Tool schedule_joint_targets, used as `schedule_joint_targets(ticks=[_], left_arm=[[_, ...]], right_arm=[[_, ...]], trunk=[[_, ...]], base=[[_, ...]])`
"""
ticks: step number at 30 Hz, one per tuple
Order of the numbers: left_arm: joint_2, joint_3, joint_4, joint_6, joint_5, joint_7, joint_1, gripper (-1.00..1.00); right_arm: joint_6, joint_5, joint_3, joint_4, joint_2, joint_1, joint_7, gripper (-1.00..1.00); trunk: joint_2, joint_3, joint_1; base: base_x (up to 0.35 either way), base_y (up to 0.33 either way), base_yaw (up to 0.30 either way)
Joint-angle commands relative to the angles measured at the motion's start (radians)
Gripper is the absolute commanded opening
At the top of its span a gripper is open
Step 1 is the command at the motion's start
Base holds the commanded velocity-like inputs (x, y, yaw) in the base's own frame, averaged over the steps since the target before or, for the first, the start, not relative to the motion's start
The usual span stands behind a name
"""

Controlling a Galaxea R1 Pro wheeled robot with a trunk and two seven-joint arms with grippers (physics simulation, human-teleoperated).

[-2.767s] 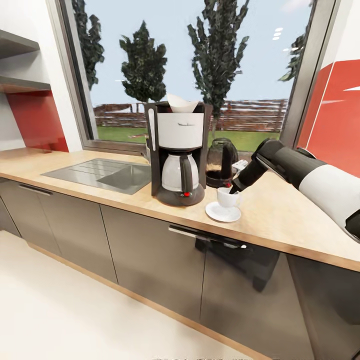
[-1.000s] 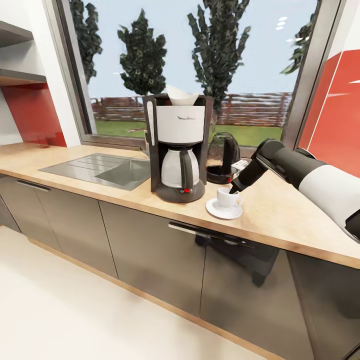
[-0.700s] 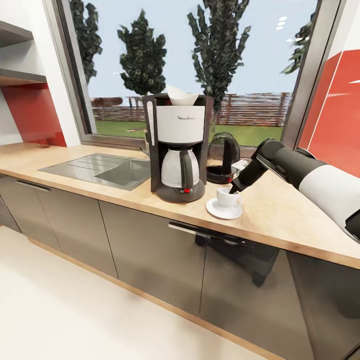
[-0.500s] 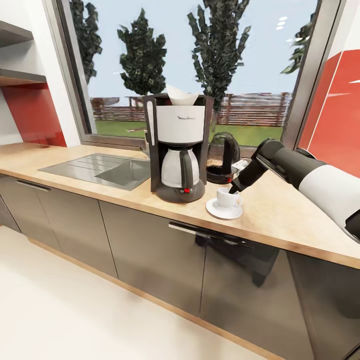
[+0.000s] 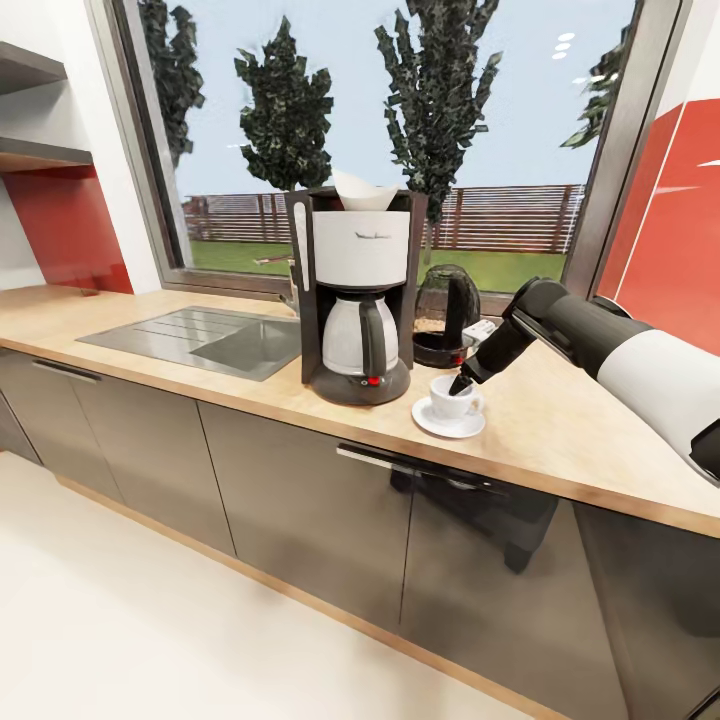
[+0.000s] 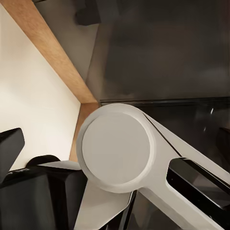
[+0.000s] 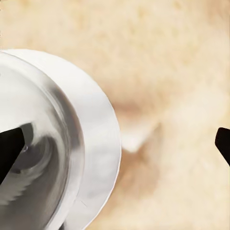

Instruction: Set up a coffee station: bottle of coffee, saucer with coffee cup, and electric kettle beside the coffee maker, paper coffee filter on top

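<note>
The coffee maker [image 5: 358, 300] stands on the kitchen countertop [image 5: 570, 430] with a white paper coffee filter [image 5: 365, 193] sitting in its top. Just right of it lies the saucer [image 5: 446, 424] with the coffee cup [image 5: 452, 400] upright on it. The electric kettle [image 5: 445, 318] stands behind them by the window. My right gripper [image 5: 462, 384] is open at the cup's rim. In the right wrist view one of its fingertips [image 7: 10, 149] is inside the coffee cup [image 7: 43, 115] and the other hangs outside past the saucer [image 7: 103, 139]. One dark fingertip [image 6: 9, 148] of my open left gripper shows low beside the cabinets. The bottle of coffee is out of view.
A steel sink [image 5: 200, 340] is set into the counter left of the coffee maker. The kitchen shelf [image 5: 35, 155] boards hang on the wall at far left. Grey cabinet fronts [image 5: 300, 500] run below the worktop, above a pale floor [image 5: 120, 620].
My right gripper has let go of the coffee cup's rim, and one fingertip now sits a little lower inside the cup. The cup rests on the saucer. The view shifted slightly at first.
</note>
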Motion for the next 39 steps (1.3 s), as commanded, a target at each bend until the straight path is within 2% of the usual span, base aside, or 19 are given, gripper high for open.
schedule_joint_targets(ticks=[1, 10, 31, 37, 39], left_arm=[[0.0, -0.004, 0.0, 0.011, 0.002, -0.004, -0.001, 1.0], [0.0, -0.004, 0.0, 0.011, 0.002, -0.004, -0.001, 1.0], [0.0, -0.004, 0.0, 0.011, 0.002, -0.004, -0.001, 1.0], [0.0, -0.004, 0.0, 0.011, 0.002, -0.004, -0.001, 1.0], [0.0, -0.004, 0.0, 0.011, 0.002, -0.004, -0.001, 1.0]], right_arm=[[0.005, -0.009, 0.007, -0.002, -0.001, -0.002, -0.003, 1.0], [0.006, -0.01, 0.007, -0.004, -0.001, -0.002, -0.002, 1.0], [0.007, -0.01, -0.007, -0.007, -0.001, -0.003, 0.0, 1.0], [0.008, -0.009, -0.107, -0.008, -0.003, -0.003, 0.001, 1.0], [0.008, -0.009, -0.115, -0.008, -0.005, -0.003, 0.001, 1.0]], trunk=[[0.0, -0.001, 0.0], [0.0, 0.002, 0.0], [0.0, 0.033, 0.0], [0.0, 0.042, 0.0], [0.0, 0.045, 0.0]], base=[[0.0, 0.0, 0.0], [0.0, 0.0, 0.0], [0.0, 0.0, 0.0], [0.0, 0.0, 0.0], [0.0, 0.0, 0.0]])
